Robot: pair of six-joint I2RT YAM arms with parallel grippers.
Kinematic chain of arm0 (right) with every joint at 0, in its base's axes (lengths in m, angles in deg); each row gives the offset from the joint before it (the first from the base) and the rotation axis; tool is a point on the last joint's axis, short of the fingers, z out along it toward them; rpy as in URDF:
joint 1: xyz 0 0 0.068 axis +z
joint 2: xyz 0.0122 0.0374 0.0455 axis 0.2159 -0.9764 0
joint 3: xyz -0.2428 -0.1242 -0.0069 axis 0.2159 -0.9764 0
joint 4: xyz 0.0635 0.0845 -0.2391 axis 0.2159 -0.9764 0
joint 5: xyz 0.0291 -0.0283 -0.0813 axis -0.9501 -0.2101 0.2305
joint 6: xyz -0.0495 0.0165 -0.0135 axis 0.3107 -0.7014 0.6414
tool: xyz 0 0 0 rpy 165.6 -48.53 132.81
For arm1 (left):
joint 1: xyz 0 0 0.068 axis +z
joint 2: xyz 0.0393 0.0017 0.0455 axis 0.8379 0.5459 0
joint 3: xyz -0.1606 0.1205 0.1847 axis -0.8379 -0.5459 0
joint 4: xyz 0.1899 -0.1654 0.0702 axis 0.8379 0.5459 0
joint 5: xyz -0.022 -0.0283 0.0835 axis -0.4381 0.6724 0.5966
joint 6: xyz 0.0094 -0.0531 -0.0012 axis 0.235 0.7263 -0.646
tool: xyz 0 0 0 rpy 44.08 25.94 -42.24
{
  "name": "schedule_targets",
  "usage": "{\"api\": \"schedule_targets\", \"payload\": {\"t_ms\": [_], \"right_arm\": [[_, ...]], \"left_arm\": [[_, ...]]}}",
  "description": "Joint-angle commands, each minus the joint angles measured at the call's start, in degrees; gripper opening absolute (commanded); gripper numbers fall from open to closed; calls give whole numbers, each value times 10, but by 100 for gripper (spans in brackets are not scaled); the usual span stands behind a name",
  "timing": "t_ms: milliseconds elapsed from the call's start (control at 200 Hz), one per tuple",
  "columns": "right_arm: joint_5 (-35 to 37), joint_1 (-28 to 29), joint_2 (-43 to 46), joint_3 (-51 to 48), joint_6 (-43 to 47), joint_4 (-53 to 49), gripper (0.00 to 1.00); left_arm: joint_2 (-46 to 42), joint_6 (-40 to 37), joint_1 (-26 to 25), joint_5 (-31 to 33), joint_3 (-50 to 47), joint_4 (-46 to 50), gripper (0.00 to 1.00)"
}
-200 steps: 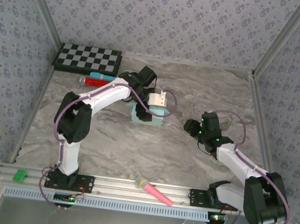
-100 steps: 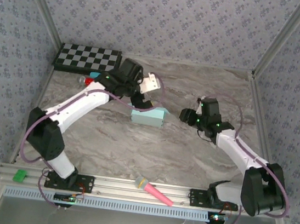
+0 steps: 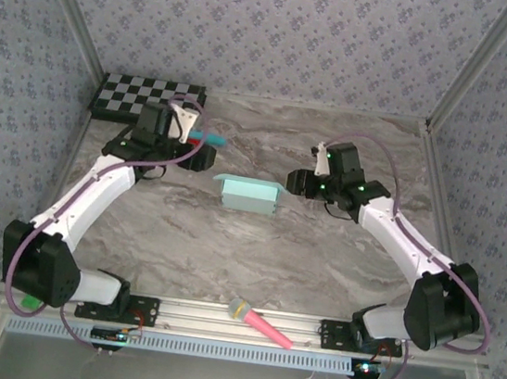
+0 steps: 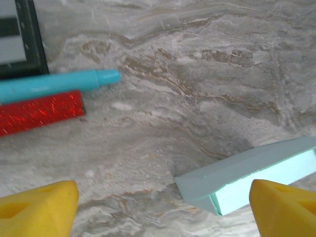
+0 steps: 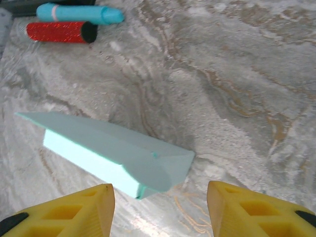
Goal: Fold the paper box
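The pale aqua paper box [image 3: 248, 194] sits near the middle of the tabletop [image 3: 318, 264], with nothing touching it. The right gripper [image 5: 160, 207] hovers just to its right, fingers parted and empty. The left gripper [image 4: 163, 207], spread wide and empty, hangs to the box's left, near a teal marker [image 4: 54, 83] and a red glitter tube [image 4: 39, 112] beside the far-left-corner checkerboard [image 3: 149, 98].

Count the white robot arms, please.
2. The left white robot arm ends near the black-and-white checkerboard; the right one ends beside the pale aqua card box. None seems hidden.
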Motion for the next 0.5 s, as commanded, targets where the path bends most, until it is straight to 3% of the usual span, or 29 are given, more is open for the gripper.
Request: {"api": "schedule_targets", "payload": {"t_ms": [0, 315, 495], "right_arm": [[-26, 4, -15, 28, 15, -42, 54], [-43, 17, -38, 41, 23, -61, 53], [-47, 22, -55, 44, 24, -56, 53]], "left_arm": [[0, 63, 3, -82, -28, -15, 86], [58, 80, 3, -147, -34, -27, 66], [84, 86, 3, -175, -31, -40, 61]]}}
